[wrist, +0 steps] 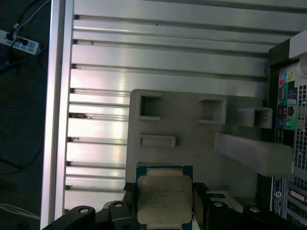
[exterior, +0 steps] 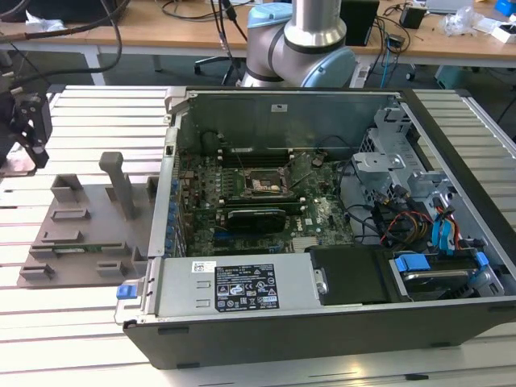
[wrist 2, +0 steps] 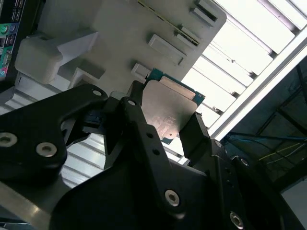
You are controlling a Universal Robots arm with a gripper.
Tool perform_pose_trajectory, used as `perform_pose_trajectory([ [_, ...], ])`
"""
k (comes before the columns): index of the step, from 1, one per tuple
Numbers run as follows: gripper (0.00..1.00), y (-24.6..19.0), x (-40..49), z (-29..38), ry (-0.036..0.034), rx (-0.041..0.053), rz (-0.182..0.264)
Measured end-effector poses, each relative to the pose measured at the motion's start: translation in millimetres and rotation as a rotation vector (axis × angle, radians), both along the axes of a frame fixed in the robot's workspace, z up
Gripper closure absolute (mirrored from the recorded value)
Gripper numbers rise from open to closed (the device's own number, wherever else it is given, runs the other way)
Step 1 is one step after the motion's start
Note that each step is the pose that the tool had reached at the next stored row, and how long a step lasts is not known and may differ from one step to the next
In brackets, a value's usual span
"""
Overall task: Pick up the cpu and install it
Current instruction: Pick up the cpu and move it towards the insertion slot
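Observation:
The cpu [wrist: 164, 199] is a small square chip with a silvery-grey top plate and a thin green rim. My gripper [wrist: 164, 205] is shut on it, one black finger on each side. In the second wrist view the cpu [wrist 2: 170, 112] sits tilted between the fingers of the gripper [wrist 2: 165, 120]. It hangs above the grey fixture plate [wrist: 192, 143]. In the exterior view the gripper [exterior: 31, 141] is at the far left, over the slatted table and well away from the open computer case [exterior: 322, 210]. The dark socket frame [exterior: 262, 184] lies on the motherboard inside the case.
The grey fixture plate [exterior: 81, 226] has raised blocks and an upright post [exterior: 121, 184]. A long black card [exterior: 258, 216] lies just in front of the socket. Cables and drive bays [exterior: 419, 210] fill the case's right side. The arm's base [exterior: 298, 40] stands behind the case.

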State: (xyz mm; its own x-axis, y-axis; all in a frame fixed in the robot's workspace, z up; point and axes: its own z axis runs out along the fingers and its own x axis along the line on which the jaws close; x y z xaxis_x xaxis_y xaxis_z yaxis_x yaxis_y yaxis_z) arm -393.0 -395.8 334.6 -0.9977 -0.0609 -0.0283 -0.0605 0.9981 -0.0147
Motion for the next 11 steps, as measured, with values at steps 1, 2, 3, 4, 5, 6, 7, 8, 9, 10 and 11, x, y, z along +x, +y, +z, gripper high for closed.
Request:
perform_pose_trajectory([
  [1, 0.45, 0.0, 0.0, 2.0, -0.0001, 0.0, 0.0],
  [2, 0.45, 0.0, 0.0, 3.7, -0.0001, 0.0001, 0.0],
  [3, 0.45, 0.0, 0.0, 5.5, 0.0, 0.0, 0.0],
  [4, 0.45, 0.0, 0.0, 7.0, -0.0001, 0.0001, 0.0],
  [5, 0.45, 0.0, 0.0, 9.0, -0.0001, 0.0001, 0.0],
  [6, 0.45, 0.0, 0.0, 10.7, -0.0001, 0.0, 0.0],
  [7, 0.45, 0.0, 0.0, 12.9, -0.0001, 0.0, 0.0],
  [8, 0.45, 0.0, 0.0, 14.3, -0.0001, 0.0001, 0.0],
  [9, 0.45, 0.0, 0.0, 16.4, -0.0001, 0.0001, 0.0],
  [10, 0.45, 0.0, 0.0, 17.4, -0.0001, 0.0, 0.0],
  [11, 0.45, 0.0, 0.0, 20.0, -0.0001, 0.0, 0.0],
])
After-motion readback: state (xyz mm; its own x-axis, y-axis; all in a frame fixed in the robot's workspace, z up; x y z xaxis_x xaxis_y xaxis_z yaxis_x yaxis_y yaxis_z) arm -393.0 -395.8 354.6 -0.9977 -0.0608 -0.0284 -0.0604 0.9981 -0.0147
